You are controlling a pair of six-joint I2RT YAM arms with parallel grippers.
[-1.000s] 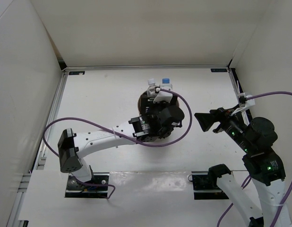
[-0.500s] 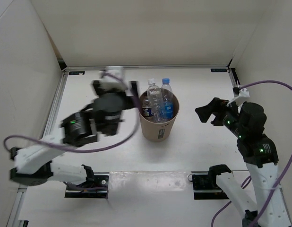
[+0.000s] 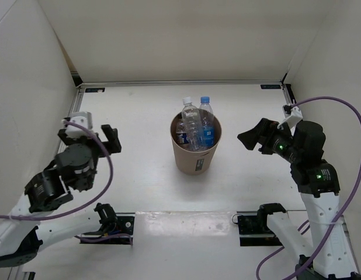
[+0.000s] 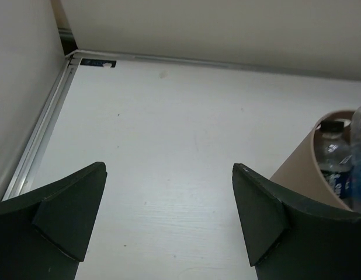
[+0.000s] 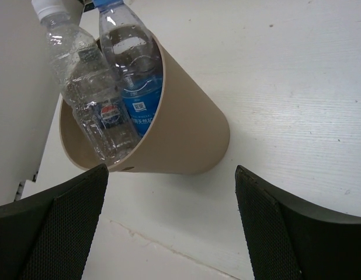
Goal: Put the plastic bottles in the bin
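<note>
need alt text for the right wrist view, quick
A tan bin on a white table holds clear bottles poking above its rim, among them a blue-labelled bottle and a white-capped bottle. The right hand is wide open and empty, its dark fingers at the bottom corners.

White table (image 3: 139, 116), white walls (image 3: 169, 41), metal rail (image 4: 43, 119)
</note>
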